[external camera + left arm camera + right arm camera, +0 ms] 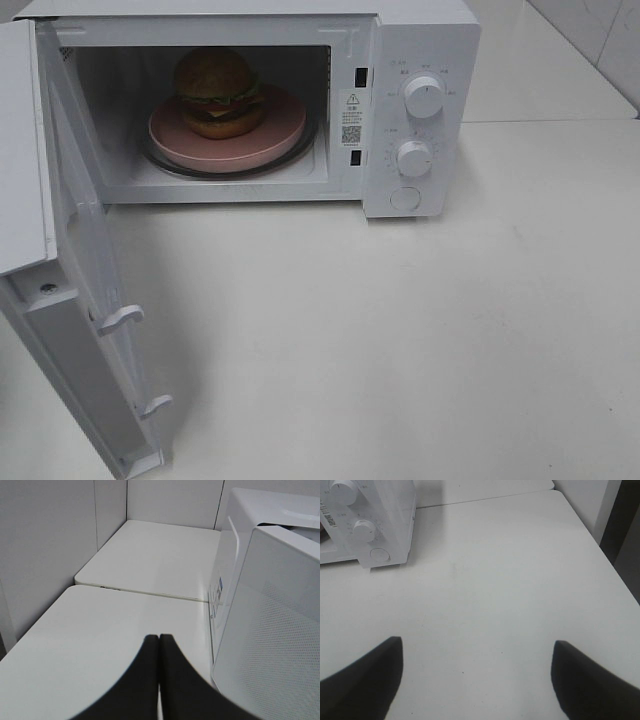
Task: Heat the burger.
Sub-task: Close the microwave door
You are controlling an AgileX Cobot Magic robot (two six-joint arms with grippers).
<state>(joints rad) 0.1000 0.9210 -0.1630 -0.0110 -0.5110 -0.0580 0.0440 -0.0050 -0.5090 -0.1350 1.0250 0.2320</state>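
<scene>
The burger (218, 92), tall with a golden-brown bun, lettuce, tomato and cheese, sits on a round pink plate (285, 131) inside the open white microwave (420, 40). The microwave door (85, 300) stands swung wide open toward the front left. No gripper shows in the exterior high view. My left gripper (159, 639) is shut and empty, beside the outer face of the open door (270, 630). My right gripper (477, 647) is open and empty over the bare table, well to the right of the microwave's control panel (367, 530).
The microwave has two white knobs (423, 97) (413, 158) and a round button (405, 199) on its right panel. The white table (400, 340) extends in front and to the right. A wall (45, 540) stands left of the table, and another stands along the table's right edge (600, 545).
</scene>
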